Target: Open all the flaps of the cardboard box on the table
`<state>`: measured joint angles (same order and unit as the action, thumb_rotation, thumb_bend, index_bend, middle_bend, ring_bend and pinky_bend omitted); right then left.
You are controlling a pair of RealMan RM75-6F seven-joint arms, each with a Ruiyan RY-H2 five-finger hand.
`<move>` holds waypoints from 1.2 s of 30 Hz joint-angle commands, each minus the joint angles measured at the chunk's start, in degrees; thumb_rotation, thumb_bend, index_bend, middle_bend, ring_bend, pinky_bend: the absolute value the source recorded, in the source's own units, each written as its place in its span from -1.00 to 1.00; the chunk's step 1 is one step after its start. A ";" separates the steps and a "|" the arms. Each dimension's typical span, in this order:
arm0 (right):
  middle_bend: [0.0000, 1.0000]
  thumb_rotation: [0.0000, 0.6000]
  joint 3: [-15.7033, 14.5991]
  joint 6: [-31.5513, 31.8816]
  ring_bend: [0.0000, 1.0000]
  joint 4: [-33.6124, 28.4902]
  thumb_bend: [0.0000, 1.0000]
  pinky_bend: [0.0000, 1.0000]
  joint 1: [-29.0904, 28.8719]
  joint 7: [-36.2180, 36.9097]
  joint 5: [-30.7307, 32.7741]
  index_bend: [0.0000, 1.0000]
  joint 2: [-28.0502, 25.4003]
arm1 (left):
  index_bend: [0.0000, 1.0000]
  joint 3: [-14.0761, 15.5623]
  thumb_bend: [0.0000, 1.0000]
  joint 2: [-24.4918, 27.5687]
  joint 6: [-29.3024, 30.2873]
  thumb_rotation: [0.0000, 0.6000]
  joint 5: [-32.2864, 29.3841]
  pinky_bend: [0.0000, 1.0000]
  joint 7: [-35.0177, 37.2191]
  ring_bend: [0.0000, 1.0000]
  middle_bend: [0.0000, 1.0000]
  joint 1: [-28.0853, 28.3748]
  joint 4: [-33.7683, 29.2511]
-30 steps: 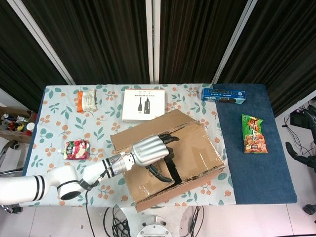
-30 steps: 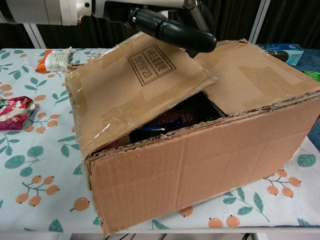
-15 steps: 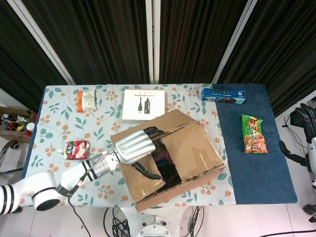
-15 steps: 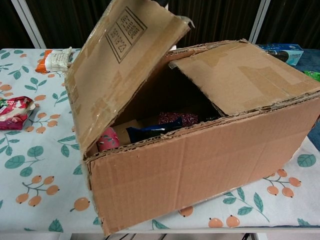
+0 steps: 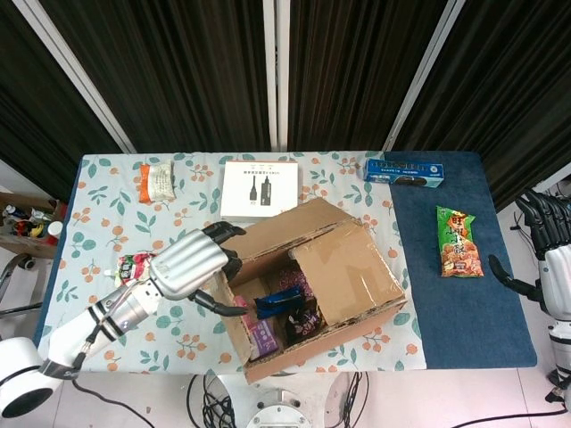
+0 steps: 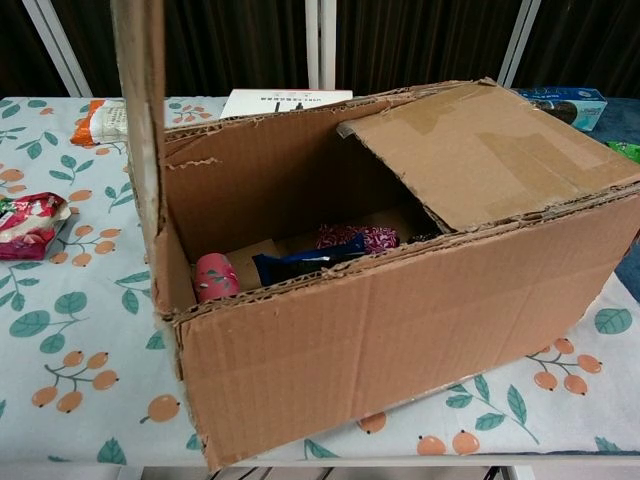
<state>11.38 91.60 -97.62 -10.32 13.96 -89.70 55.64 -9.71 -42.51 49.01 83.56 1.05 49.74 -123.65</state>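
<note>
A: Head view first — cardboard box point(image 5: 308, 285) sits near the front edge of the table point(image 5: 98, 192), turned at an angle. Left flap point(image 6: 140, 130) stands upright, right flap point(image 5: 348, 272) lies flat over the right half.

B: Contents?

A: Chest view shows a pink-red can point(image 6: 212, 277) at the left, a dark blue packet point(image 6: 300, 265) in the middle, a patterned red pouch point(image 6: 355, 238) behind it. Head view adds a purple packet point(image 5: 260, 337) near the front wall. Anything under the closed flap is hidden.

B: Robot hands?

A: Left robot hand point(image 5: 192, 263) is at the box's left side, fingers point(image 5: 223, 308) curled at the upright flap; contact looks likely, but whether it actually clasps the flap, can't tell. Right robot hand point(image 5: 546, 239) is at the far right edge, off the table, fingers spread, holding nothing.

B: Counts outside the box?

A: One white carton point(image 5: 260, 189) just behind the box. One blue carton point(image 5: 404, 171) at the back right. One green snack bag point(image 5: 459, 242) on the blue mat point(image 5: 464, 312). One orange-and-white packet point(image 5: 156, 181) back left. One red-pink pouch point(image 5: 136, 269) on the left, just beside the left robot hand. One box, three flaps seen clearly.
</note>
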 commanded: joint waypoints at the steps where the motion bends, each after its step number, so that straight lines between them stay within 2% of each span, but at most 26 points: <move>1: -1.00 1.00 -0.20 -0.36 -1.00 -0.66 -0.56 -1.00 -0.28 -0.97 -0.46 -1.00 0.13 | 0.31 0.86 -1.00 2.61 1.78 -0.93 1.85 -0.67 1.44 -0.68 0.21 -2.31 -0.76; 13: -1.00 1.00 -1.56 -1.71 -1.00 -3.39 -0.56 -1.00 -1.09 -4.65 -3.06 -1.00 0.55 | 0.33 4.28 -1.00 10.63 8.20 -0.95 5.52 -0.67 8.63 -0.57 0.36 -12.08 0.28; 19: -1.00 1.00 -2.78 -4.31 -1.00 -5.36 -0.48 -1.00 -3.08 -7.73 -6.93 -1.00 0.84 | 0.33 5.90 -1.00 10.04 13.20 -0.99 4.25 -0.67 13.38 -0.56 0.33 -17.85 5.34; 21: -1.00 1.00 -3.16 -6.40 -1.00 -6.43 -0.38 -1.00 -4.51 -8.91 -8.41 -1.00 0.89 | 0.26 6.16 -1.00 7.95 16.93 -0.99 2.74 -0.66 13.81 -0.56 0.18 -20.63 8.24; 24: -1.00 1.00 -3.52 -11.13 -1.00 -8.72 -0.27 -1.00 -7.56 -10.54 -10.26 -1.00 0.56 | -0.17 7.28 -1.00 5.38 20.37 -0.95 0.27 -0.66 10.80 -0.59 -0.16 -24.43 12.66; 26: -1.00 1.00 -3.38 -14.90 -1.00 -10.31 -0.14 -1.00 -10.02 -11.36 -10.78 -1.00 0.24 | -0.57 7.88 -1.00 3.84 21.88 -0.64 -1.47 -0.65 8.61 -0.66 -0.43 -26.43 14.68; 28: -0.96 1.00 -2.80 -19.60 -1.00 -12.12 0.03 -1.00 -13.41 -11.83 -11.14 -1.00 -0.02 | -0.73 8.22 -1.00 1.27 24.55 -0.39 -2.49 -0.65 7.07 -0.71 -0.60 -28.71 17.19; 31: -0.77 1.00 -1.50 -26.56 -1.00 -13.65 0.35 -1.00 -19.00 -12.01 -11.55 -0.84 0.30 | -0.78 8.87 -1.00 -2.77 28.30 -0.25 -1.63 -0.65 6.55 -0.74 -0.69 -31.63 21.35; 33: -0.61 1.00 -0.50 -31.28 -1.00 -13.98 0.59 -1.00 -23.00 -12.45 -11.55 -0.56 1.16 | -0.78 9.20 -1.00 -5.28 30.38 -0.22 -0.92 -0.65 7.10 -0.75 -0.70 -33.30 23.93; 36: -0.48 1.00 0.81 -38.15 -1.00 -13.86 0.81 -1.00 -28.70 -13.86 -11.08 -0.28 2.75 | -0.78 9.64 -1.00 -7.90 31.83 -0.24 -0.22 -0.65 8.55 -0.75 -0.70 -34.99 26.76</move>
<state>10.36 60.22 -110.47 -32.84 1.72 -100.70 56.81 -0.66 -48.59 79.73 82.73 8.73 15.90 -98.77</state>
